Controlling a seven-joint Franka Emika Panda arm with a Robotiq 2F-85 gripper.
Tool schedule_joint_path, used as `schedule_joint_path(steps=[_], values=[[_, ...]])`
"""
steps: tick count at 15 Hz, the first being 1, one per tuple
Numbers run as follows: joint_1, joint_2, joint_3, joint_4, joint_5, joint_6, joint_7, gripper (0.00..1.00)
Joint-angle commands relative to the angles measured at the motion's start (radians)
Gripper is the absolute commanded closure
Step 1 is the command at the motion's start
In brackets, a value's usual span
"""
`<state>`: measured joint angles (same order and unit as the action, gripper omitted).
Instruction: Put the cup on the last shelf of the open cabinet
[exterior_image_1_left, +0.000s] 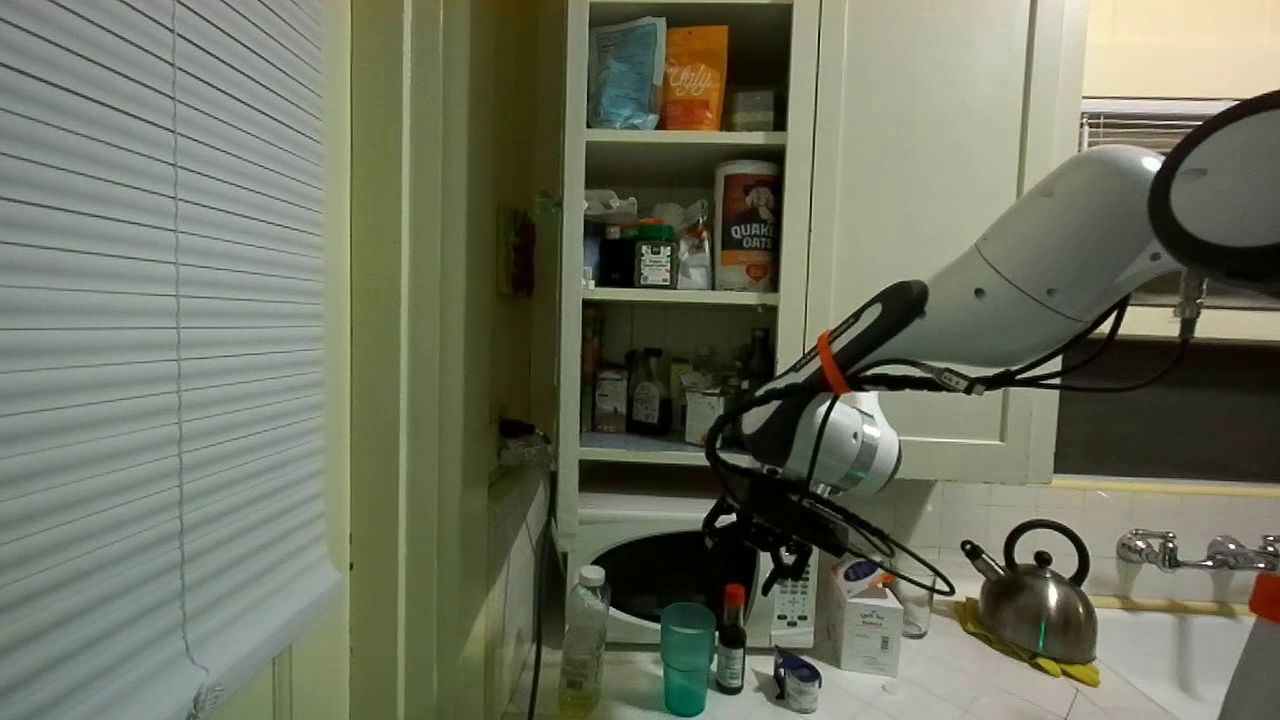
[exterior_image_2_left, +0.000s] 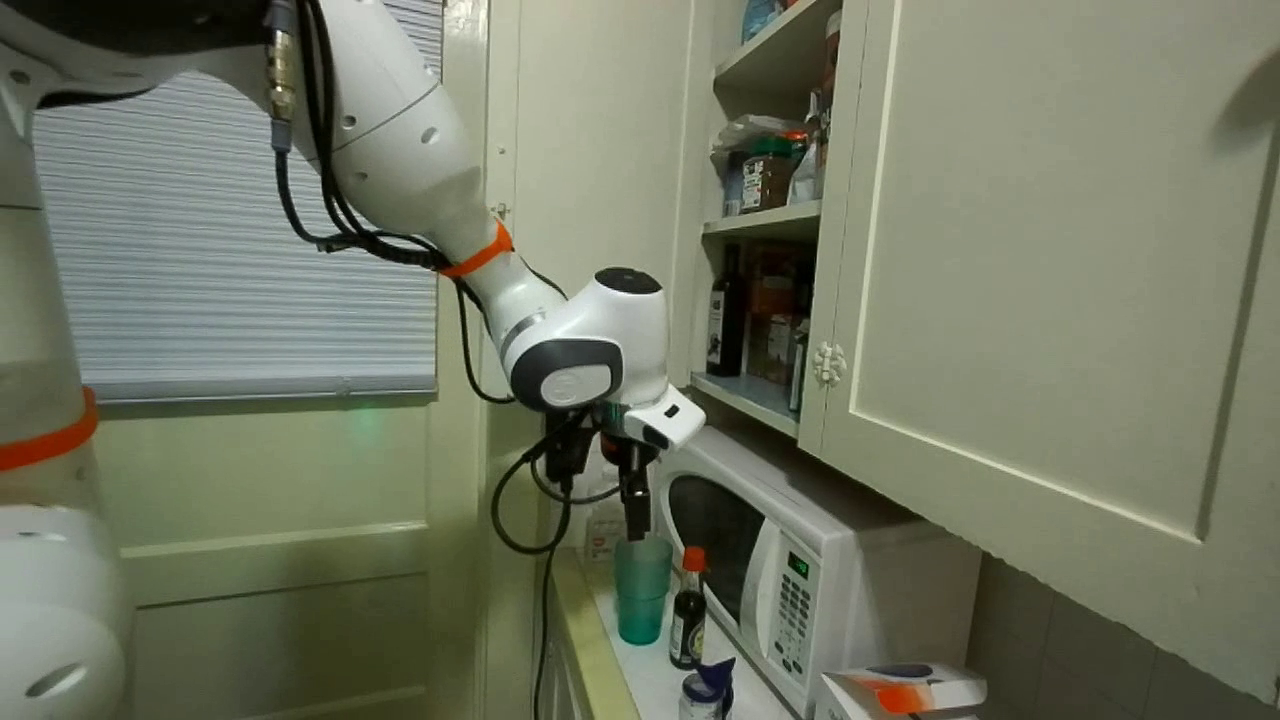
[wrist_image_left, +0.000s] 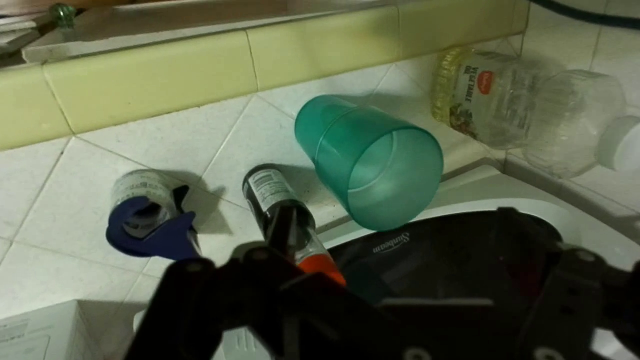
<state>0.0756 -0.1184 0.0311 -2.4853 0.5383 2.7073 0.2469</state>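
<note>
In an exterior view the cup (exterior_image_1_left: 688, 660) stands on the counter (exterior_image_1_left: 960, 690), left of the red-capped bottle (exterior_image_1_left: 732, 645), the microwave (exterior_image_1_left: 665, 572) beyond — in an exterior view the gripper (exterior_image_2_left: 637, 525) points down near the cup — and in the wrist view its fingers (wrist_image_left: 281, 232) are spread wide!

Ext. views frontal & oblique, both w/ cabinet (exterior_image_1_left: 682, 297); wrist view close above counter (wrist_image_left: 190, 135), approx. downward

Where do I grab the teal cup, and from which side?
I'd grip the upper wall of the teal cup, below its rim, coming from the counter's front edge with the open tool straddling it. It stands upright, widening upward, no handle showing; the microwave is behind, and the red-capped bottle alongside may crowd that flank.
</note>
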Motion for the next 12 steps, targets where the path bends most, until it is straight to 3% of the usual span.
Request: schedule_joint_path(steps=[1, 8, 9, 12], values=[[0.008, 0.113, -0.003, 0.023, 0.097, 0.07, -0.033, 0.0], [0.0, 0.258, 0.016, 0.088, 0.199, 0.124, -0.081, 0.04], [-0.001, 0.275, 0.018, 0.099, 0.206, 0.126, -0.086, 0.25], [-0.005, 0.316, 0.025, 0.128, 0.214, 0.121, -0.095, 0.45]])
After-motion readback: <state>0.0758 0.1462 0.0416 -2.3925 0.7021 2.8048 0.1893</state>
